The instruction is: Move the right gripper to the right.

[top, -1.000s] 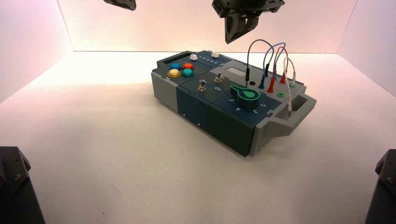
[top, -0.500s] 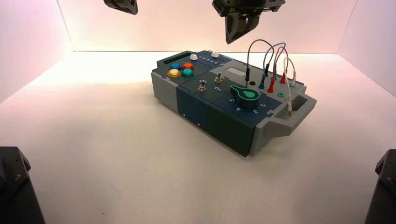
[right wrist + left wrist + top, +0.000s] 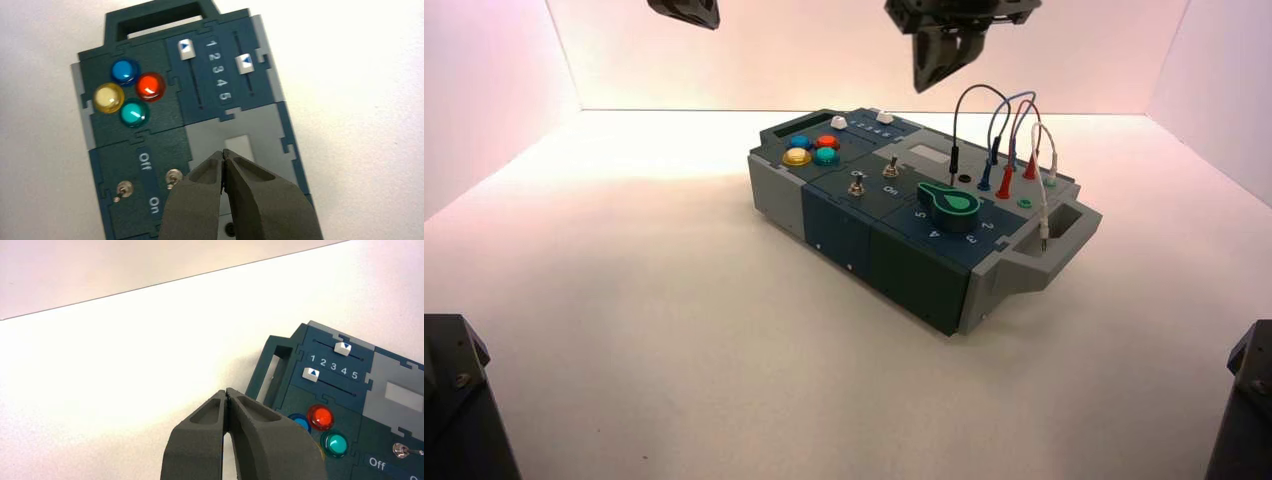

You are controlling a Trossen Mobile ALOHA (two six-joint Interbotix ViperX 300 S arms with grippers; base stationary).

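while its fingertips meet, the right gripper (image 3: 921, 88) hangs at twelve o'clock above the box (image 3: 904, 210); the closed left gripper (image 3: 714, 26) idles toward eleven.

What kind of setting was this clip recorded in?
Probably a robotics lab test bench: a pale-walled enclosure holds a practice box of coloured buttons and plug-in wires, with the right gripper above it and the left gripper at the upper left.
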